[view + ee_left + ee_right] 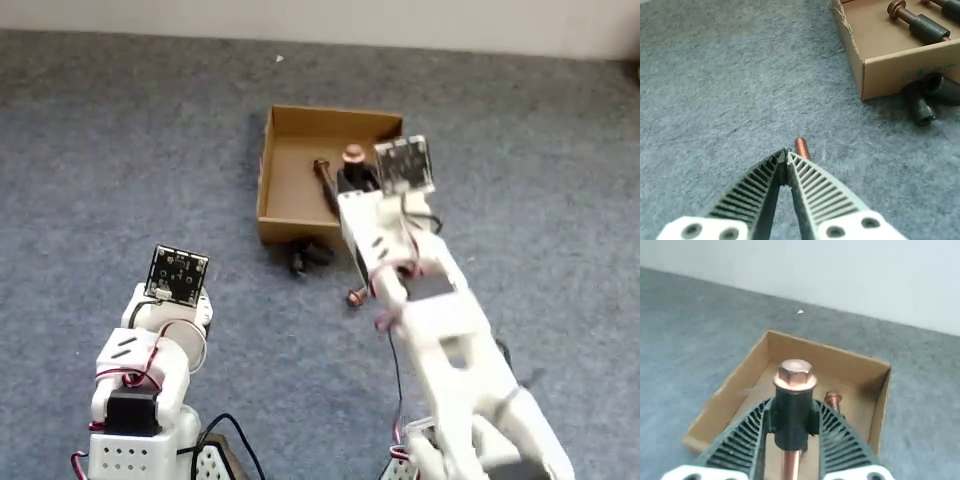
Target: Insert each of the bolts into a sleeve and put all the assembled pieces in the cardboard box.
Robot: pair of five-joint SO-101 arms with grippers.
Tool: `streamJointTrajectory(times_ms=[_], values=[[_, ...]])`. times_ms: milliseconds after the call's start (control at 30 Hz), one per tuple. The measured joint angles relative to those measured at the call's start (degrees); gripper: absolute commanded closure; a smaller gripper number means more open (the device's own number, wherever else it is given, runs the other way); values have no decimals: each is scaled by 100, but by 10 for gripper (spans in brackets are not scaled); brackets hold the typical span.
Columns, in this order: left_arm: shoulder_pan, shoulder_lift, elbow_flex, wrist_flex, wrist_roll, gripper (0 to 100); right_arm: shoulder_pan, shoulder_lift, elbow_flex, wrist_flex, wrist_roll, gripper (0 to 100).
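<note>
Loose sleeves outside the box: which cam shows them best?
Left wrist view: the two black sleeves lie large and unobstructed beside the cardboard box wall, one bore facing the camera. High view renders them as small dark shapes at that wall.

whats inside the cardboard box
Two copper bolts in black sleeves lie on the brown cardboard box floor. The right end effector holds a third bolt-and-sleeve piece over it; the white arm covers part of the floor, so more may be hidden.
</note>
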Motion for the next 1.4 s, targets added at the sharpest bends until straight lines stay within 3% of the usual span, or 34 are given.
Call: streamJointTrajectory(times_ms=[300, 467, 667, 867, 1000, 1233, 1400], values=[[0, 0, 0, 0, 0, 995, 53, 3103, -1714, -466, 0, 967], [0, 0, 0, -9, 0, 995, 220, 3622, -2532, 378, 0, 862], [0, 0, 0, -9, 0, 995, 264, 3437, -3086, 1855, -9, 862], [0, 0, 18, -9, -9, 995, 255, 2330, -3051, 2892, -9, 863], [0, 0, 18, -9, -18, 995, -123, 1609, -2479, 3552, -9, 864], [0, 0, 18, -9, -18, 995, -1073, 747, -1231, 3701, -9, 862], [0, 0, 18, -9, -18, 995, -1204, 1029, -1108, 3279, -9, 860]])
